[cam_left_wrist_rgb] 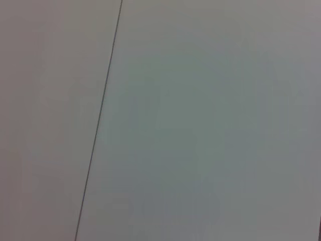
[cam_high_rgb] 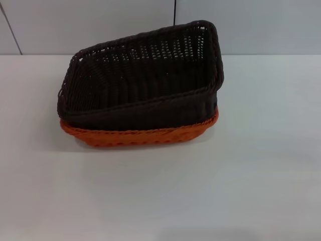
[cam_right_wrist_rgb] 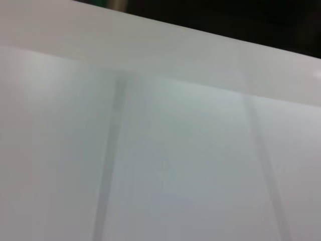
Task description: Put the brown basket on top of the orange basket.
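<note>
Brown basket (tilted) atop orange basket.

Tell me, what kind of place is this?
Probably a plain test bench or lab: a bare white table, a pale panelled wall behind, and just a brown basket sitting tilted on an orange basket.

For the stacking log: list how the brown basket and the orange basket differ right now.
Colour: the brown basket is very dark, the orange basket bright.
Position: the brown basket sits on top, nested into the orange basket, which rests on the table.
Pose: the brown basket tilts, its right end raised; the orange basket lies flat.
Visibility: the brown shows fully; the orange only as a lower band.
Shared: rectangular woven build.
</note>
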`<state>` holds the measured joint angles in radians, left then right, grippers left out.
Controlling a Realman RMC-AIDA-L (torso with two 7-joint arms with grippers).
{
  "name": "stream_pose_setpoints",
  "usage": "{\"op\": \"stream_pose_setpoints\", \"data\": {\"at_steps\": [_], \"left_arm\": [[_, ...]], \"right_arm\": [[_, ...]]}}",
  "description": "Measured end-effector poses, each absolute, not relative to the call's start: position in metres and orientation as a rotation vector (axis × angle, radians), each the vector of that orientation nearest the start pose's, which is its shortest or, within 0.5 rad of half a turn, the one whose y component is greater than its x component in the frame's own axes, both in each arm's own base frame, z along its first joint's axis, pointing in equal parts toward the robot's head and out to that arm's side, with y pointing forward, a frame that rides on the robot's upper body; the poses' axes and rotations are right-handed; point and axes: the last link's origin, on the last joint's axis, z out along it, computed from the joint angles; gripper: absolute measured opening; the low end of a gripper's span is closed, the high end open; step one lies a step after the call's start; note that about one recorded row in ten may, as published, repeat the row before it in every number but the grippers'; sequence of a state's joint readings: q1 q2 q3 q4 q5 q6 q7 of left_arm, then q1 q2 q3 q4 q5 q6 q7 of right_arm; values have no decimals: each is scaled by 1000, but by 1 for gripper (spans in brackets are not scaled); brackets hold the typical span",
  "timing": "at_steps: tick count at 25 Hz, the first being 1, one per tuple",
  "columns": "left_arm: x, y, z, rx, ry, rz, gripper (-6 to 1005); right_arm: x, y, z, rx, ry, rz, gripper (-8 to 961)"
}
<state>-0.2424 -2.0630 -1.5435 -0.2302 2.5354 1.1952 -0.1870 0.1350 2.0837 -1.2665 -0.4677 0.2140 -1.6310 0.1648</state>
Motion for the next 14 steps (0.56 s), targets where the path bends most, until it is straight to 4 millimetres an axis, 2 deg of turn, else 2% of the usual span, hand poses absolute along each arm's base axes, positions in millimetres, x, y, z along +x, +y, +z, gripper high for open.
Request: {"op": "stream_pose_setpoints", "data": {"at_steps": [2,6,14], "left_arm": [[-410,275,73,-1036,-669,-644,770],[-409,269,72,-1045,-638,-621,770],[-409,251,75,-1034,-576,-615,770]], "right_arm": [[358,237,132,-831,135,847,695],[366,234,125,-826,186,825,696],[374,228,118,-853,292,936,695]]}}
